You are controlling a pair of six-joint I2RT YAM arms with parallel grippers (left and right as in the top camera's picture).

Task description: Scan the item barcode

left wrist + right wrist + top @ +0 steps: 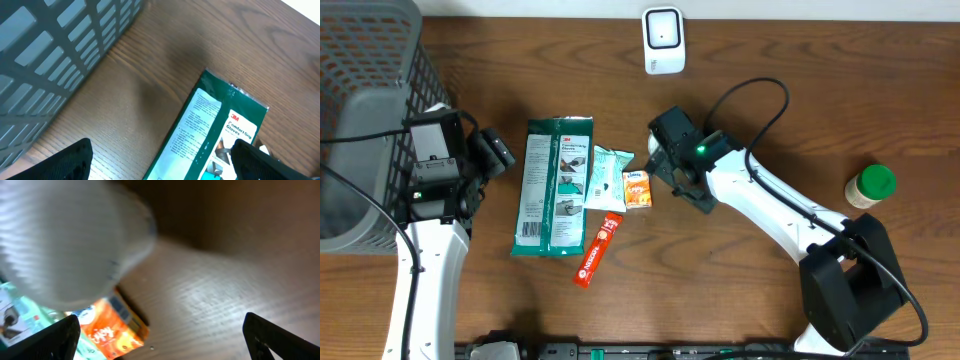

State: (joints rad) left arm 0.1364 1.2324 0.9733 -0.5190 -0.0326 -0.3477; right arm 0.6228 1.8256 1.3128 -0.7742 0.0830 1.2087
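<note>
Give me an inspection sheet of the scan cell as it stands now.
Surface: wooden table, wood grain visible.
Job's things: white device, likely the scanner, at far edge; gloves pack, pale green pack, orange tissue pack and red sachet clustered mid-table.
Clutter: green-lidded bottle on the right.
Hands: left hand open by gloves pack; right hand open beside orange tissue pack.
Cables: black cable loops off right arm.
Surroundings: grey basket on the left.

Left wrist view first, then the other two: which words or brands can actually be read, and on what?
"3M": green glove pack, above its title.
"Comfort Grip Gloves": same pack, dark lettering.
White label on that pack: fine print too small to read.
Orange tissue pack: lettering blurred.
Red sachet: print too small.
</note>
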